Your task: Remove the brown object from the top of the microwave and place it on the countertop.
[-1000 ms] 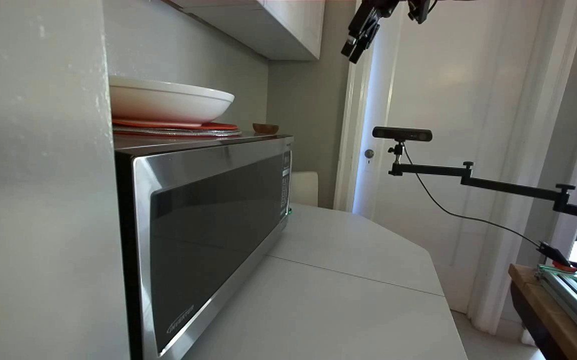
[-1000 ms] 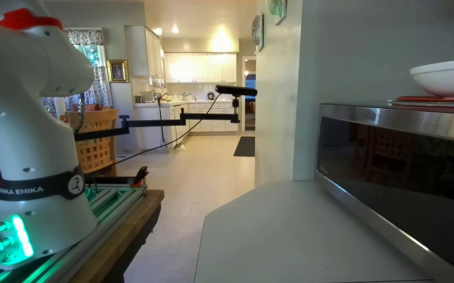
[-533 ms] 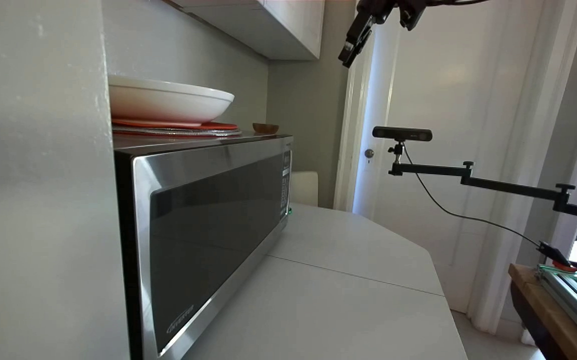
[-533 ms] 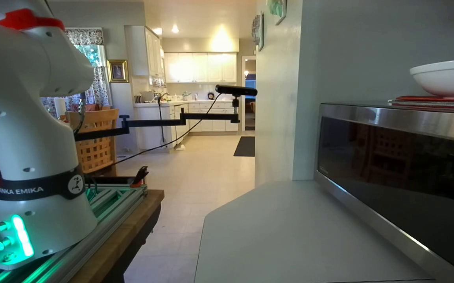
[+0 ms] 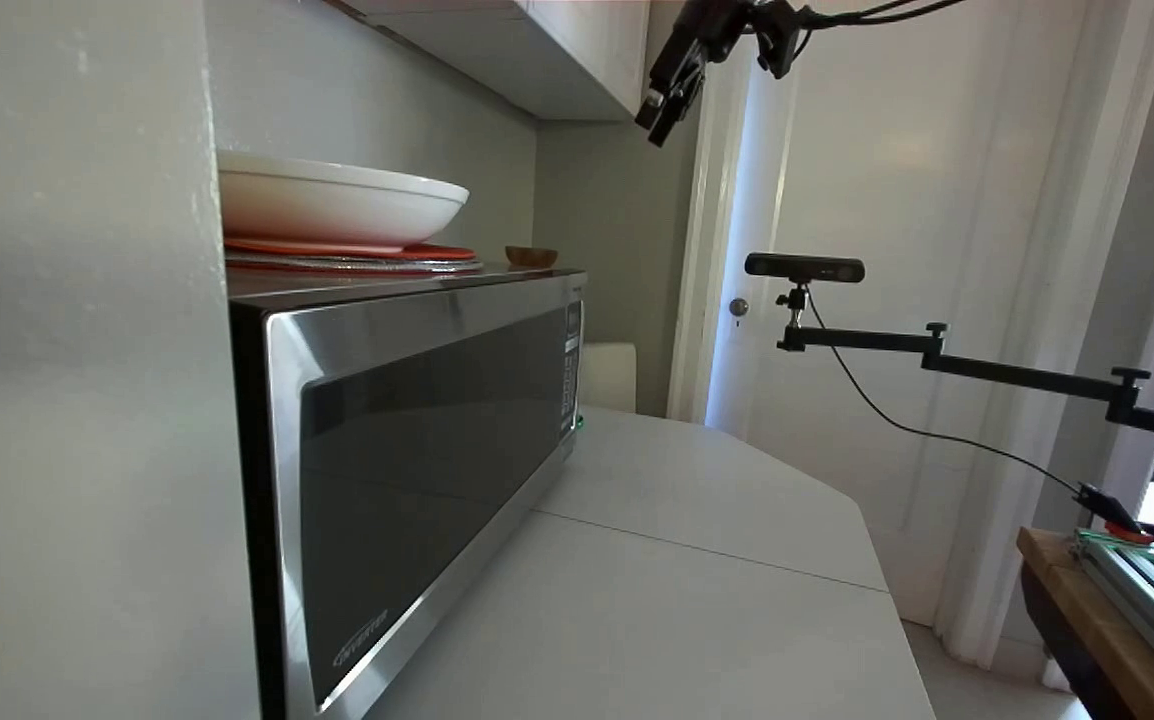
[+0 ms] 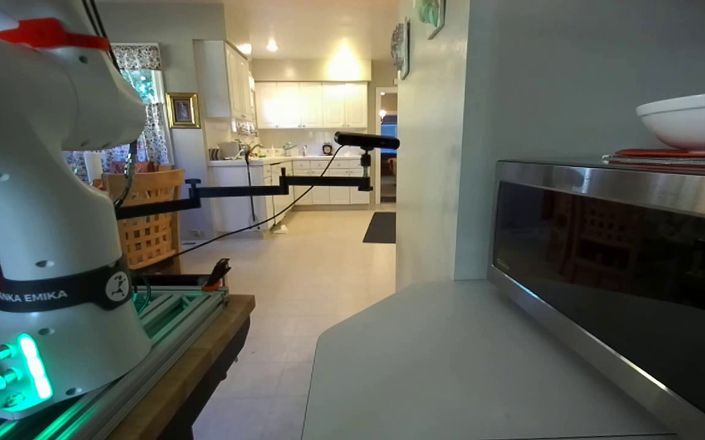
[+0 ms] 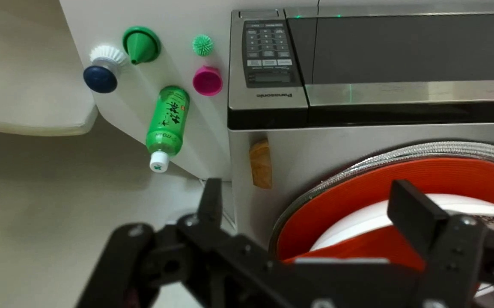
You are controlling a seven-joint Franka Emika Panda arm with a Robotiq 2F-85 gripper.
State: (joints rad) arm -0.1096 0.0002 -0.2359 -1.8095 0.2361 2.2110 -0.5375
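Looks like the approach, with no grasp made yet. Hanging in the air, well higher than the microwave [image 5: 437, 420], with gripper [image 7: 308, 190] spread wide and gripping nothing. Target: brown object [image 7: 261, 164], on top of the microwave at the control panel [image 7: 268, 55] end, near the front edge, beside the stacked plates [image 7: 337, 201] but apart from them. In the wrist view, ahead of the fingertips [image 7: 210, 196] toward picture top, between them sideways but well off-centre to picture left. In an exterior view, below the gripper and to picture left. Long axis square-ish to the line between fingertips, so probably no need for much twist to pinch the narrow sides; mostly lower, reach over, centre. Could snag the plates or the bowl [image 5: 342, 205] resting on them, so mind the finger at picture right. Containers: bowl, partly hidden by the gripper in the wrist view, with contents unreadable. On the countertop [image 5: 707, 620]: green bottle [image 7: 170, 115], upright, capped; magenta cup [image 7: 207, 81], interior unreadable; green funnel [image 7: 141, 45], tip up.
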